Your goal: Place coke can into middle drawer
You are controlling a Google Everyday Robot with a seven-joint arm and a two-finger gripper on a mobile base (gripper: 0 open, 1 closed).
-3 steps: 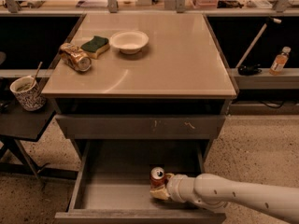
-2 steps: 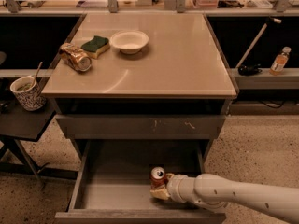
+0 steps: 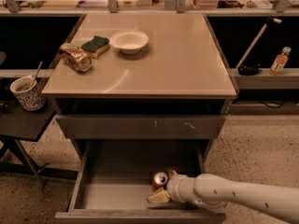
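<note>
I see the tan table (image 3: 187, 55) carrying three things, all on its far left part: a dented can (image 3: 74, 57) lying on its side, a green sponge (image 3: 96, 45) just beside it, and a white bowl (image 3: 129, 41) near the sponge. My gripper (image 3: 164, 186) is down in the open drawer (image 3: 117, 195).

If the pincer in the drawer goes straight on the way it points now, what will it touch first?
Most likely the coke can: the pincer points to the picture's left inside the middle drawer, and the can stands right at its tip. Beyond it shows only the drawer's side wall.
</note>
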